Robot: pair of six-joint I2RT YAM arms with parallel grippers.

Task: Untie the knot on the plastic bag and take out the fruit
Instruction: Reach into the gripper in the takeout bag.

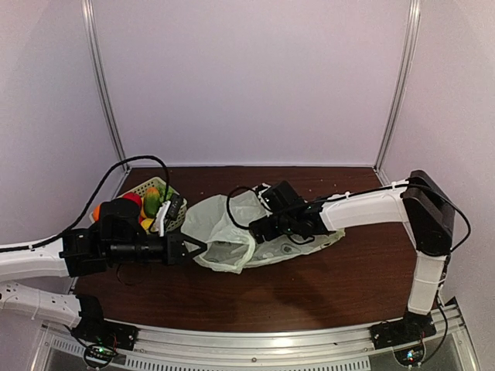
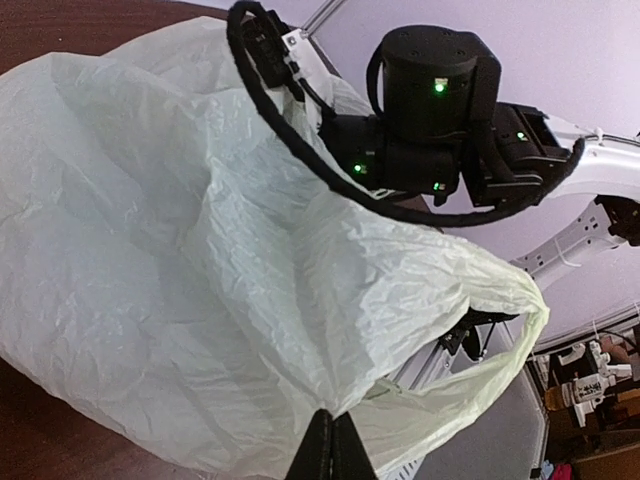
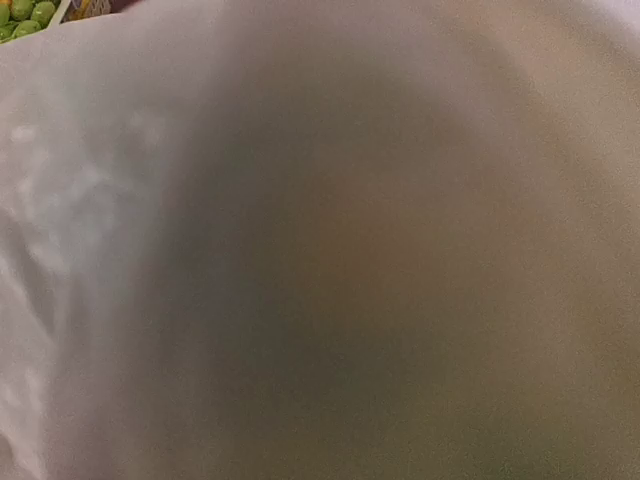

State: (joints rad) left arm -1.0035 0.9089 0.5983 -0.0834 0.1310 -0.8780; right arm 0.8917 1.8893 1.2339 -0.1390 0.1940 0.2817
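Observation:
The plastic bag [image 1: 220, 232] lies crumpled in the middle of the table, pale and translucent, its mouth gaping toward the front. My left gripper [image 2: 333, 440] is shut on a fold of the bag's rim, and one loop handle [image 2: 500, 375] hangs free beside it. My right gripper [image 1: 263, 229] is pushed into the bag from the right, its fingers hidden by plastic. The right wrist view is filled with blurred bag film, with green grapes [image 3: 20, 14] showing at its top left corner. Fruit [image 1: 151, 202] sits left of the bag. The knot is out of view.
A pale green slotted basket [image 1: 139, 188] at the far left holds the red, green, orange and yellow fruit. Black cables loop over both arms. The right arm's wrist [image 2: 432, 110] looms just above the bag. Pale walls enclose the table.

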